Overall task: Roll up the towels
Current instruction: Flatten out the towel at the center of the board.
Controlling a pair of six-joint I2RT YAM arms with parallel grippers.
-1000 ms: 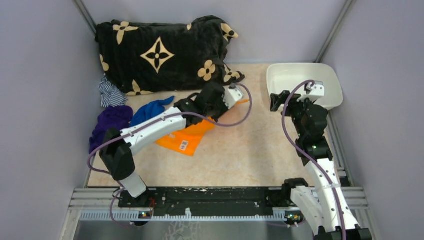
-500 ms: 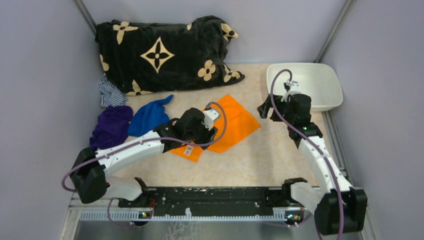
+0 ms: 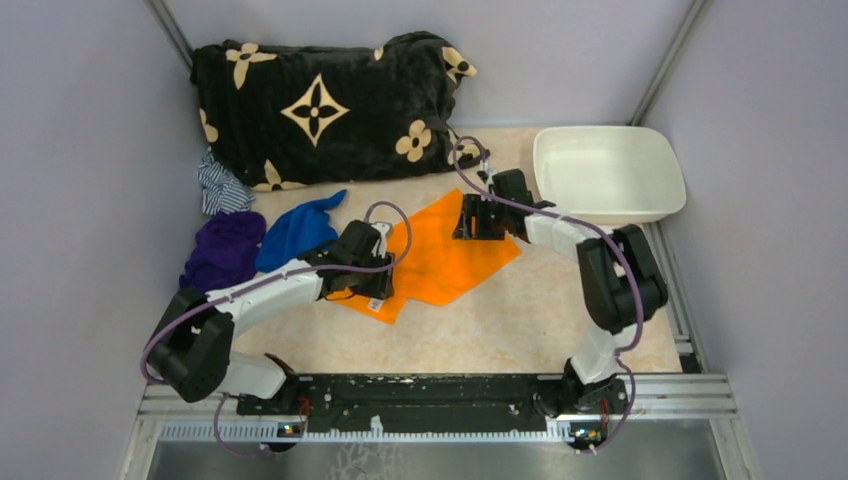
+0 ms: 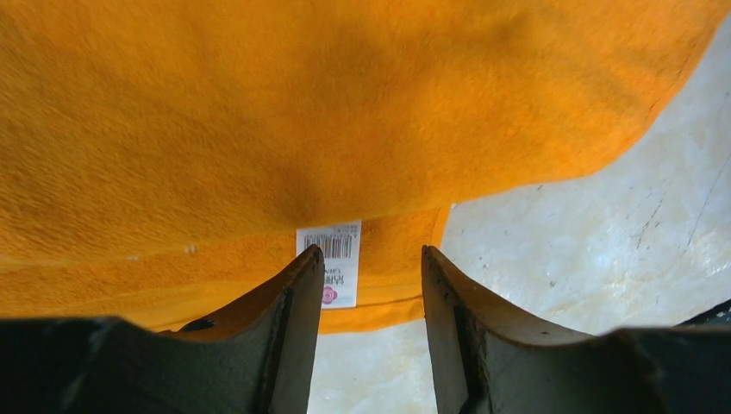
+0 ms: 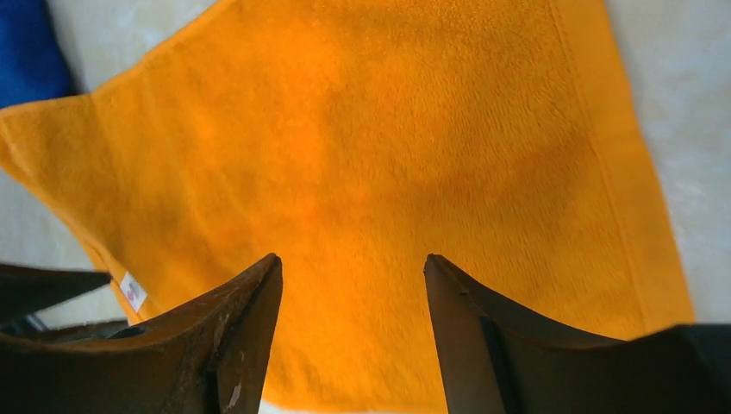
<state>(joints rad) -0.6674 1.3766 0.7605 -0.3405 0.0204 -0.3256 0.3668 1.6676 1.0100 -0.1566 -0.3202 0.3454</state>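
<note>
Lying flat at the middle of the top view, the orange towel (image 3: pixel 450 255) is a soft, fuzzy terry square with a smoother hemmed band along its edges. It sits turned like a diamond on the pale, marbled table (image 3: pixel 560 300). 1 corner points toward the black blanket (image 3: pixel 330 105) at the top of the frame and another toward the right. Its long axis runs diagonally from lower left to upper right. At the lower-left corner a second layer of the cloth shows beneath the top sheet, and a small white barcode label (image 4: pixel 334 263) hangs there.

The left gripper (image 3: pixel 372 288) sits over that lower-left corner. In the left wrist view its 2 dark, wedge-shaped fingers (image 4: pixel 293 328) stand moderately apart on either side of the label, with nothing clamped between them. Whether their tips touch the cloth cannot be told.

The right gripper (image 3: pixel 470 222) is over the towel's upper-right part. In its wrist view the jaws are partly open above the plush surface, gripping nothing.

Left of the towel lie a crumpled blue towel (image 3: pixel 300 230) and a bunched purple towel (image 3: pixel 222 252), with a striped cloth (image 3: pixel 220 187) above them. A smooth white rectangular tub (image 3: pixel 610 170) with rounded corners sits at the upper right. The black blanket is velvety, patterned with gold flowers.
</note>
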